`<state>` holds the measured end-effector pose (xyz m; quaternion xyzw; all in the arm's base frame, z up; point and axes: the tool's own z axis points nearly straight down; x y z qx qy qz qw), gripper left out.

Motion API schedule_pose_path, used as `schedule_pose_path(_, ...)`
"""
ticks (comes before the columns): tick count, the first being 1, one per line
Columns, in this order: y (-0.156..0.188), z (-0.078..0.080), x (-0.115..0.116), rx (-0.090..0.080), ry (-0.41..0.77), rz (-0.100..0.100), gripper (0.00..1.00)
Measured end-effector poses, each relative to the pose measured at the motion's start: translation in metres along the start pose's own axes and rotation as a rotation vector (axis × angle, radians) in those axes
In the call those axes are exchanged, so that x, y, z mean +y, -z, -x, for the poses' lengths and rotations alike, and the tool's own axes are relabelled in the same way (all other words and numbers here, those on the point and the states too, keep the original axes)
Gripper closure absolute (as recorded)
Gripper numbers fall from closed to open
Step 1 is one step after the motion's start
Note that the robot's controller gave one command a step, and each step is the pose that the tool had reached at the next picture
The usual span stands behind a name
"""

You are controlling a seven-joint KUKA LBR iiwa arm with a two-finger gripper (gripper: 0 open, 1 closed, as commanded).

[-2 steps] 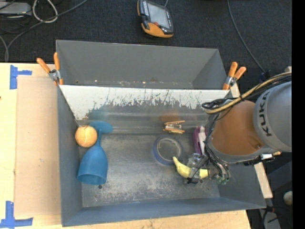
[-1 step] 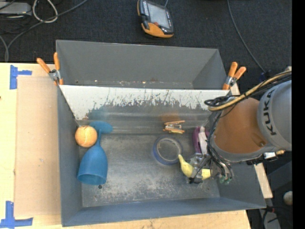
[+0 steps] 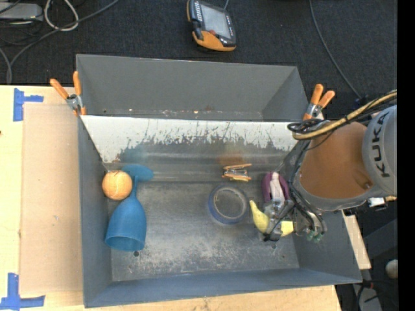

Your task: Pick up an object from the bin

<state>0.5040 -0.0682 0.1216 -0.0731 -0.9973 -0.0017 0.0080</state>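
My gripper (image 3: 279,220) is down at the bin's floor near the right wall. It is right over a small yellow curved thing (image 3: 259,217), like a toy banana, whose right part is hidden under it. A purple and white thing (image 3: 275,186) lies just behind the gripper. Left of the yellow thing rests a blue tape roll (image 3: 227,205), lying flat. A small orange clothespin (image 3: 237,172) lies behind the roll.
A blue plastic goblet (image 3: 127,220) lies on its side at the left, with an orange ball (image 3: 117,185) by its foot. The arm with its orange cover and cables hangs over the bin's right wall.
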Motion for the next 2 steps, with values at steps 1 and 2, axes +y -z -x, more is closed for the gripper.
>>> schedule_pose_path(1, 0.023, 0.001, 0.000, -0.004, 0.000, 0.000, 1.00)
schedule_pose_path(2, 0.056, -0.001, 0.000, 0.001, 0.001, 0.001, 1.00)
